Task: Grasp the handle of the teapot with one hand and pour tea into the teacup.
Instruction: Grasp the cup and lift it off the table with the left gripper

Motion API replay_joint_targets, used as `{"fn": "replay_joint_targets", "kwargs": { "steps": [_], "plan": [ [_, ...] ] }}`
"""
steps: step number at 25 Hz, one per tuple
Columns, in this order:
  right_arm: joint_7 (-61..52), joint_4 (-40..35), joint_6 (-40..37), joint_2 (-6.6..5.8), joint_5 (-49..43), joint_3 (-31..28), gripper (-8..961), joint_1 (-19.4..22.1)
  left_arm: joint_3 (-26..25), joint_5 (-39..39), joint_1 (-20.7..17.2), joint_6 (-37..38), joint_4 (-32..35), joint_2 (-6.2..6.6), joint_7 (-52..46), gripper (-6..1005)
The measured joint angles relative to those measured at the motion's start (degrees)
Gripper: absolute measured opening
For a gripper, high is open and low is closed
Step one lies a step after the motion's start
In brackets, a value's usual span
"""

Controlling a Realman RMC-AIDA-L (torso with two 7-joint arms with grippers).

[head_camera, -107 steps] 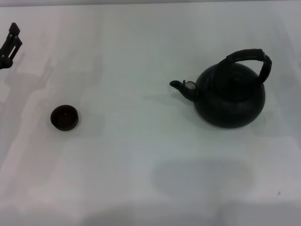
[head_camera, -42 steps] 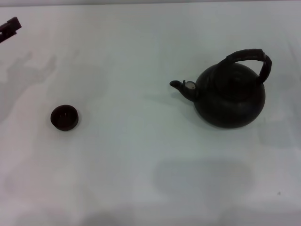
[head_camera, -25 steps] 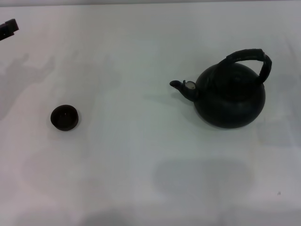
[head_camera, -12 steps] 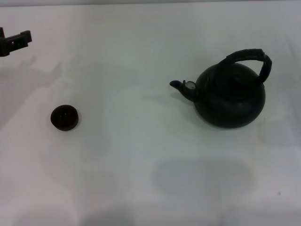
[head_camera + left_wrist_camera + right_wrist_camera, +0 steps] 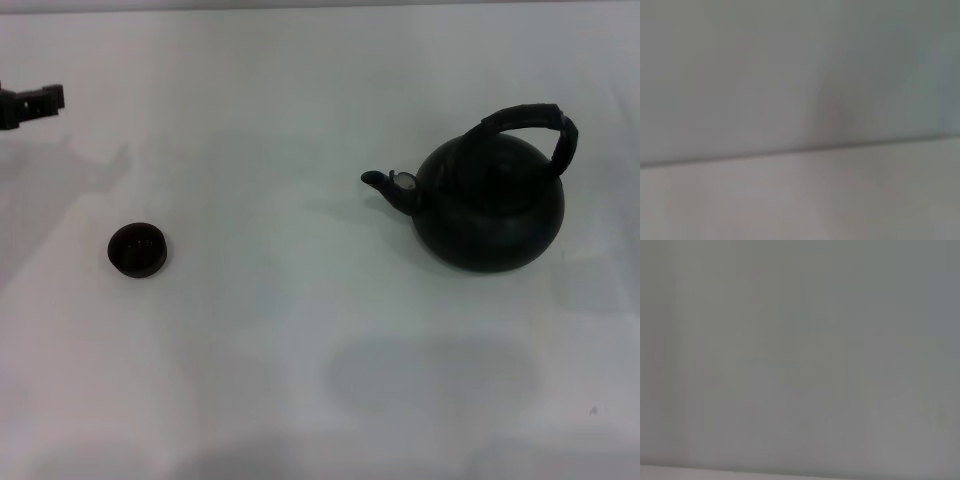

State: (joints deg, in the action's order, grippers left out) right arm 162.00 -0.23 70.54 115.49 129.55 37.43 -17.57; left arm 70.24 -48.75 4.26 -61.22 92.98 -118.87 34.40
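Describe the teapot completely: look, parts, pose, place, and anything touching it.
The teapot is a large, round, matte black kettle-shaped pot standing upright on the white table, on the robot's right side. Its short curved spout, with a pale spot at its base, points toward the teacup, which sits well apart on the left. The handle, a thick black arch with a ribbed, wrapped look, stands raised over the top. Nothing touches it but the table; the left gripper is far off at the left edge.
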Motion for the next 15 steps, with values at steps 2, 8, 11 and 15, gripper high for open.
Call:
{"fn": "replay_joint_targets", "kwargs": {
  "steps": [2,8,11,15],
  "plan": [
    [-0.06,-0.01,0.13,0.0,0.0,0.14,877,0.0,-0.12,1.65,0.81,-2.77,0.28,0.06,-2.29,781],
    [-0.15,-0.03,0.06,-0.04,0.0,-0.17,877,0.1,-1.01,2.06,2.46,-8.95,0.35,0.26,-4.04,779],
    [-0.17,-0.12,0.03,-0.07,0.0,-0.22,877,0.16,-2.24,2.41,3.93,-13.63,0.22,0.35,-4.09,777],
    [-0.14,-0.07,-0.04,-0.09,0.0,-0.21,877,0.17,-4.13,4.12,5.8,-19.04,-0.26,0.41,-4.15,776]
  ]
}}
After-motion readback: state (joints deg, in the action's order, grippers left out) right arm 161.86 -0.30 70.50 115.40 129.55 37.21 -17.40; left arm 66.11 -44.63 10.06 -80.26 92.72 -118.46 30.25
